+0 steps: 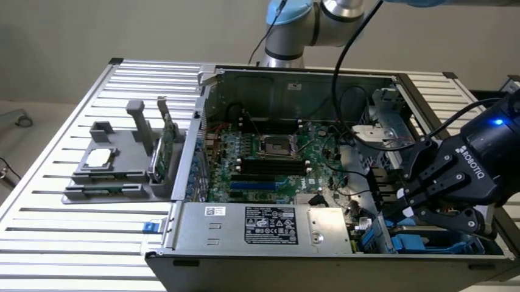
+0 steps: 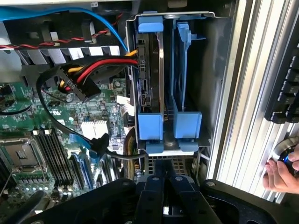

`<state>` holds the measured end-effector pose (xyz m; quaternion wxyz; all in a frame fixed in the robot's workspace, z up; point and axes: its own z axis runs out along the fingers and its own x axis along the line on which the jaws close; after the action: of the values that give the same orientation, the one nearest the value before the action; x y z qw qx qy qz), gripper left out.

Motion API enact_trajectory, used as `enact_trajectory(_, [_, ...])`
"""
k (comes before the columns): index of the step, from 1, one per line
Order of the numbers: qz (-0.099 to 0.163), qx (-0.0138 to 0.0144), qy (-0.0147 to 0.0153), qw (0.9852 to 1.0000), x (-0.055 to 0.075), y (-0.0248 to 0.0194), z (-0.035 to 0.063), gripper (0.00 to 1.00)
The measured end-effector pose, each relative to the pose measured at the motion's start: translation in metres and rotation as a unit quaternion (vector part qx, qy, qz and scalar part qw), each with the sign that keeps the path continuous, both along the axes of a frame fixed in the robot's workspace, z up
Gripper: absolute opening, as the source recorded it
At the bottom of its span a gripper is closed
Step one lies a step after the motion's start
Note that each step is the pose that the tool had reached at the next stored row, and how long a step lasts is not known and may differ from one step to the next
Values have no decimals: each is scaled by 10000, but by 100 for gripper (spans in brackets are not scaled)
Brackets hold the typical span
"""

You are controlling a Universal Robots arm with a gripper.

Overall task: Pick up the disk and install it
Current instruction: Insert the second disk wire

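**Disk seated in the drive bay, fingers clenched empty above it**

From where I stand, the gripper (image 1: 435, 204) hangs over the corner of the open computer case (image 1: 268, 228) at the exterior view's right, its black fingers (image 2: 159, 196) drawn together with nothing between them. The disk (image 2: 150, 70) stands on edge in its blue carrier inside the metal drive cage (image 2: 217, 74), beside a second blue carrier (image 2: 184, 79). A person's hand (image 2: 279, 175) rests on the slatted surface (image 1: 73, 207) near a keyboard (image 2: 286, 88).
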<state>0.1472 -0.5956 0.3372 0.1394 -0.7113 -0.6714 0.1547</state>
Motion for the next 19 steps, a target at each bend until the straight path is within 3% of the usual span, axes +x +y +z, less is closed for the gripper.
enact_trajectory(2, [0,1,-74,10000,-31,1,27,24])
enact_trajectory(5, [0,0,-168,9999,-78,5,78,30])
enact_trajectory(6, [0,1,-200,9998,-94,9,95,42])
enact_trajectory(8, [0,0,-266,9996,-120,30,127,42])
enact_trajectory(9, [0,-1,-299,9996,-130,51,141,48])
enact_trajectory(11, [0,0,-371,9993,-146,108,161,48])
enact_trajectory(15, [0,-1,-521,9986,-160,269,176,48])
enact_trajectory(17, [0,0,-622,9981,-162,335,179,48])
enact_trajectory(19, [0,1,-744,9972,-162,383,181,48])
